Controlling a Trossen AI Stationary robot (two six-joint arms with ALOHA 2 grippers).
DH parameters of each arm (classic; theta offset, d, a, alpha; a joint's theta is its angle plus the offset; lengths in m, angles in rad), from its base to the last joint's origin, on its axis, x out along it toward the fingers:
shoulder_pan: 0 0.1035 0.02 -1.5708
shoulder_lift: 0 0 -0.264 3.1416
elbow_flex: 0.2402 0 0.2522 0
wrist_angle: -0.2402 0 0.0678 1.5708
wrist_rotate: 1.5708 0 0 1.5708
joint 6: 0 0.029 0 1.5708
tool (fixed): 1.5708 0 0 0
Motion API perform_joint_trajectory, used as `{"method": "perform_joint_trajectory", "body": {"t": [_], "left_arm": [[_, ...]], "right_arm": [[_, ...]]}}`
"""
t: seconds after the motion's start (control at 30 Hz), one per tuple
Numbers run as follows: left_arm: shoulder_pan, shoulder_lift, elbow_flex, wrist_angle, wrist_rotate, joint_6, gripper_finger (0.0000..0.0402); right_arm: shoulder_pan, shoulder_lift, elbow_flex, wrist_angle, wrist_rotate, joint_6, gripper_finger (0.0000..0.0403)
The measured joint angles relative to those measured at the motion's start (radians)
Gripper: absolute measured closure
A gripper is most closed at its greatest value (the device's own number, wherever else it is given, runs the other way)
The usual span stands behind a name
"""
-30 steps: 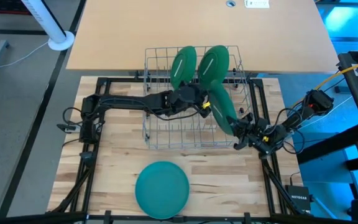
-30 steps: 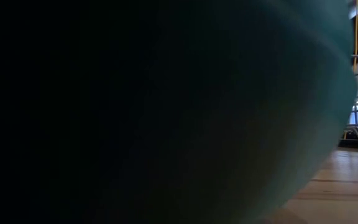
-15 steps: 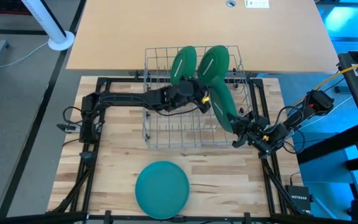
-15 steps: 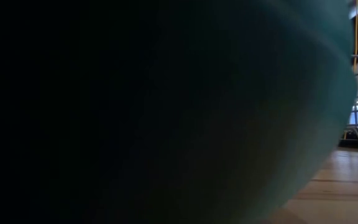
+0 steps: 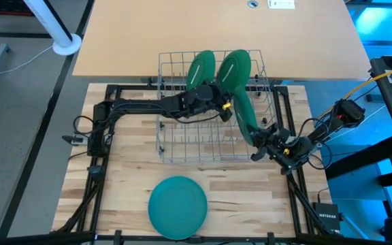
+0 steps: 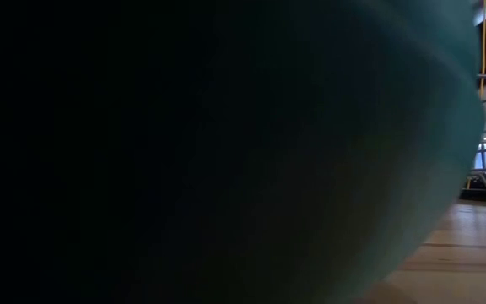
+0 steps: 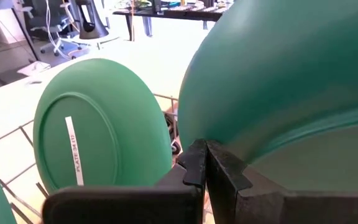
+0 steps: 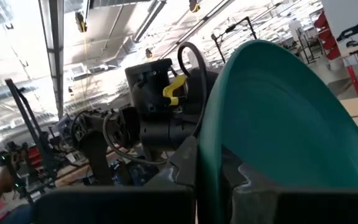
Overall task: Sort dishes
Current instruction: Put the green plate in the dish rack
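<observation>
Only the right jaws pinch one tilted plate (image 5: 242, 114) over the rack (image 5: 172, 146), left gripper (image 5: 224, 105) shut empty beside it, right gripper (image 5: 260, 138) on its four-o'clock rim, slots just below.

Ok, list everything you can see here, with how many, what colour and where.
Plates in rack: two, green, standing on edge at the rack's far side.
Held plate: one, green, tilted over the rack's right part, gripped by the right gripper.
Flat plate: one, teal-green, on the table near the front edge.
Wire rack: one, grey metal, centre of the table.
Wooden table: one, light wood.
Left gripper: shut empty beside the held plate.
Right gripper: shut on its lower edge.
</observation>
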Motion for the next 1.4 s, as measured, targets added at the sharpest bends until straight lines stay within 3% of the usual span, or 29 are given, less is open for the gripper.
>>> {"method": "perform_joint_trajectory", "body": {"t": [0.8, 1.03, 1.4], "left_arm": [[0.002, 0.014, 0.000, 0.013, 0.001, 0.059, 0.0401], [0.002, 0.010, 0.000, 0.019, 0.000, 0.059, 0.0401], [0.001, 0.010, 0.000, 0.005, 0.000, 0.083, 0.0401]], "right_arm": [[-0.015, 0.050, 0.023, 0.001, 0.013, 0.064, 0.0389], [-0.013, 0.050, 0.070, 0.001, 0.017, -0.033, 0.0389], [-0.013, 0.096, 0.070, -0.001, 0.014, 0.010, 0.0389]]}}
